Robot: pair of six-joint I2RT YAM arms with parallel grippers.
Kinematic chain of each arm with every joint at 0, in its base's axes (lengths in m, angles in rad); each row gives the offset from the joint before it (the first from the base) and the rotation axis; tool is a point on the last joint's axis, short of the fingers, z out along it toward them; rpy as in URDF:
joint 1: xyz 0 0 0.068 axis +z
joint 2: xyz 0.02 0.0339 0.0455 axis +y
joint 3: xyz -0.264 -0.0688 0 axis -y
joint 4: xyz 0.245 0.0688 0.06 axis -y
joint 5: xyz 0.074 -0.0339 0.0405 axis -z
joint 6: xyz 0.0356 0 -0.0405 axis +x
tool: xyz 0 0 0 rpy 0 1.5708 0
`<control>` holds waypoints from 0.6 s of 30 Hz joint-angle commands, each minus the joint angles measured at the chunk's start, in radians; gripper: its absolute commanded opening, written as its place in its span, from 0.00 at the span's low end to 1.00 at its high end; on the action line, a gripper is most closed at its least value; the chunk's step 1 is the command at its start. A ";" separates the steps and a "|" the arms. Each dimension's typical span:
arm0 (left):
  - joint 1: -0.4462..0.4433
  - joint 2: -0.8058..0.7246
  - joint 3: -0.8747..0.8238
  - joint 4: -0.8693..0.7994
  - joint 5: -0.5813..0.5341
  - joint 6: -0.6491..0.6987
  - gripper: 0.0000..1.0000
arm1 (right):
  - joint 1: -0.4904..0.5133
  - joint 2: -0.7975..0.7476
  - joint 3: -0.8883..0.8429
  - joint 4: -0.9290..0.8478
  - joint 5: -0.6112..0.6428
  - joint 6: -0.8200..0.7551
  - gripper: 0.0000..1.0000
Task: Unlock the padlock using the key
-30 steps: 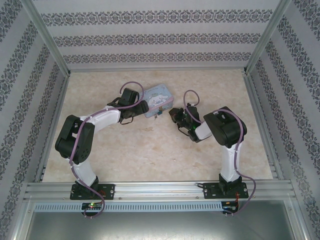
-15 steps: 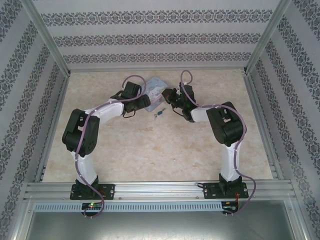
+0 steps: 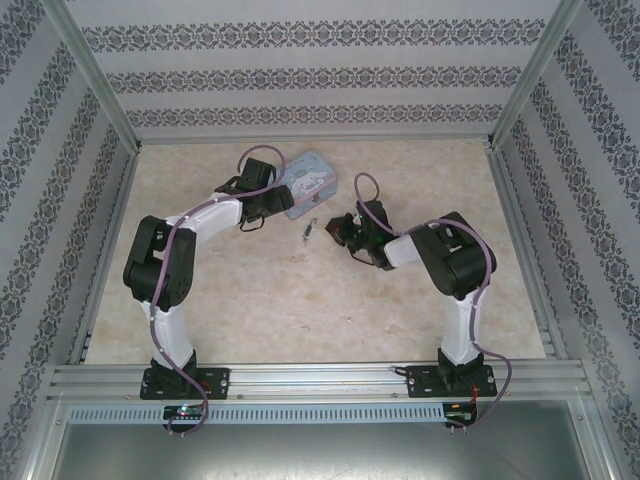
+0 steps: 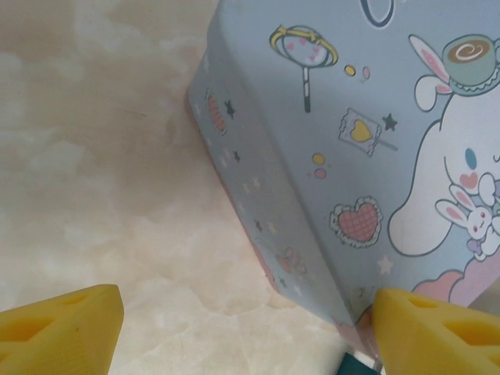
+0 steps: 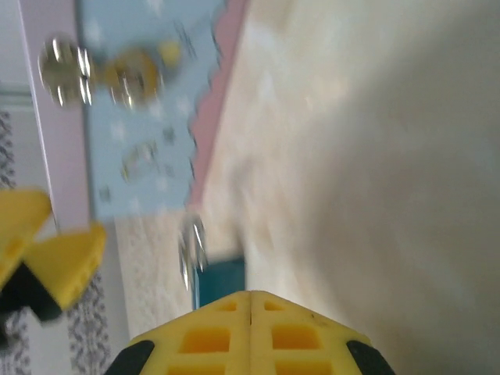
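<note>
With your left claw [image 3: 275, 203] spread at the corner of the cartoon tin [image 4: 312, 156] and your right claw [image 5: 250, 301] pressed together, perhaps on the key, move quickly toward the teal padlock [image 5: 219, 277] on the table [image 5: 375, 156] just ahead.

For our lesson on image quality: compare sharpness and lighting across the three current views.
Right wrist view: motion-smeared, with the tin and padlock streaked. Left wrist view: crisp, the tin's cartoon print easy to read. Top external view: even light, soft shadows under the arms, no strong glare.
</note>
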 commanded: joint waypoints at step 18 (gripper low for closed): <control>-0.019 -0.282 -0.217 0.024 0.079 0.031 0.89 | -0.091 -0.853 -0.272 -0.435 0.086 -0.193 0.65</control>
